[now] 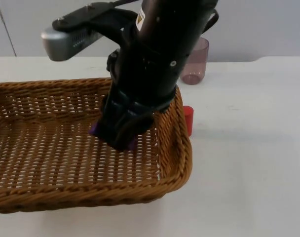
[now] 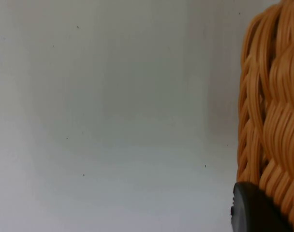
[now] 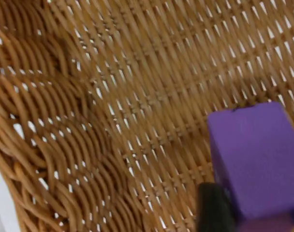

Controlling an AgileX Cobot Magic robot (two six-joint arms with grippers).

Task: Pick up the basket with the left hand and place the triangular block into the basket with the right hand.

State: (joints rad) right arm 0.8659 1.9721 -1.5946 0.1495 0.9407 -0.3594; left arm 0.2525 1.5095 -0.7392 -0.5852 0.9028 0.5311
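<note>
The woven wicker basket [image 1: 91, 195] rests on the white table. One black fingertip [image 2: 253, 210] of my left gripper presses against the basket's rim [image 2: 270, 111], gripping it. My right gripper [image 1: 116, 137] reaches down inside the basket near its right wall, letting go of a purple block [image 1: 94, 129]. The right wrist view has the purple block [image 3: 256, 159] beside a black fingertip [image 3: 214, 210], just above the woven basket floor [image 3: 113, 96]. The arm hides most of the block from above.
A translucent pink cup [image 1: 195, 61] stands on the white table behind the basket. A red cylinder [image 1: 188, 120] stands just outside the basket's right rim. Bare table lies to the right and front.
</note>
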